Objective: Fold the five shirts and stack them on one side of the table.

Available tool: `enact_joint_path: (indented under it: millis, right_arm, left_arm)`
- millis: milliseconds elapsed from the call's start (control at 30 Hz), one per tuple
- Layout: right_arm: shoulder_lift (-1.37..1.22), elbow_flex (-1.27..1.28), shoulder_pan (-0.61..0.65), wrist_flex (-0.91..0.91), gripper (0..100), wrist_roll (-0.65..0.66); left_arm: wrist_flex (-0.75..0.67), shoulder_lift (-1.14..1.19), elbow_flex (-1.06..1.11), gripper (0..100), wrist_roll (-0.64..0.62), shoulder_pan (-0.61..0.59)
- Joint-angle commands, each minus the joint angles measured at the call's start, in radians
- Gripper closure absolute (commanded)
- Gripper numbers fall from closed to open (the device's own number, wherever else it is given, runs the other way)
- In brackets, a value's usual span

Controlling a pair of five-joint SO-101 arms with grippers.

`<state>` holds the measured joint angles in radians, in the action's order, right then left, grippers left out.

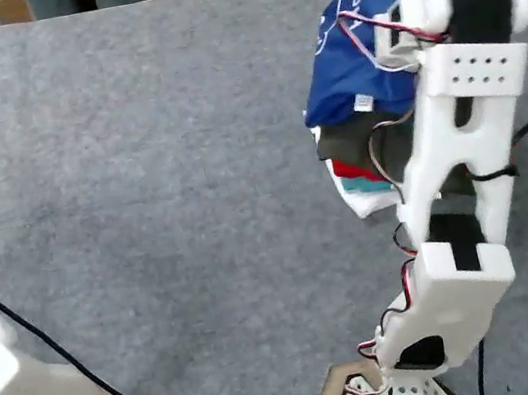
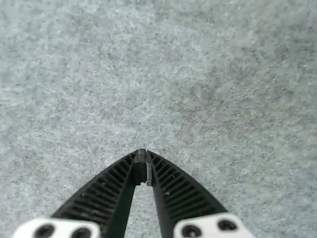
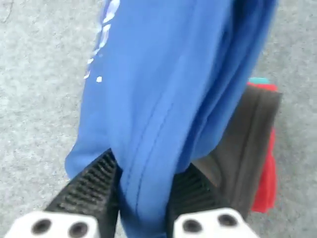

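High view, table: I see a grey felt-covered table (image 1: 139, 178) carrying everything.
High view, stack: The stack (image 1: 359, 156) of shirts lies near the far right corner of the table, set in a little from the right edge.
High view, top layer: A blue shirt (image 1: 353, 61) with white print sits on top, bunched and raised rather than flat.
High view, lower layers: Beneath it I count a dark shirt (image 1: 341, 144), a red shirt, a teal shirt and a white shirt (image 1: 366, 203) at the bottom, their edges stepping out toward the near side.
High view, right arm: The right arm (image 1: 460, 155) stretches from the near edge over the stack and covers the stack's right side.
High view, left arm: The left arm (image 1: 23, 390) sits at the near left corner, well apart from the shirts.
Left wrist view, left end effector: The left end effector (image 2: 142, 163) is closed, its fingertips meeting, with nothing between them, above bare table.
Right wrist view, right end effector: The right end effector (image 3: 143, 173) is clamped on a thick fold of the blue shirt, the cloth filling the gap between both fingers (image 3: 91, 183).
Right wrist view, beside the grip: The dark shirt lies just beside the gripped fold, with the red shirt and a teal shirt (image 3: 258, 80) showing as thin edges past it.
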<state>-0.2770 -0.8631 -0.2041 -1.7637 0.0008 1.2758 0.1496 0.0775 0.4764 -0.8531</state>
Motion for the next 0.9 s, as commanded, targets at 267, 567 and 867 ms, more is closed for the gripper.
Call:
enact_joint_path:
  millis: [267,567,867]
  right_arm:
    - [-0.064,0.234,-0.204,-0.002,98.3,0.064]
    - [-0.065,0.354,-0.23,-0.003,87.6,0.138]
    - [-0.067,0.054,-0.218,0.003,63.0,0.077]
  left_arm:
    - [-0.014,-0.037,-0.001,97,0.008,0.021]
    - [-0.015,-0.037,-0.001,97,0.008,0.039]
    - [-0.015,-0.035,-0.001,97,0.008,0.039]
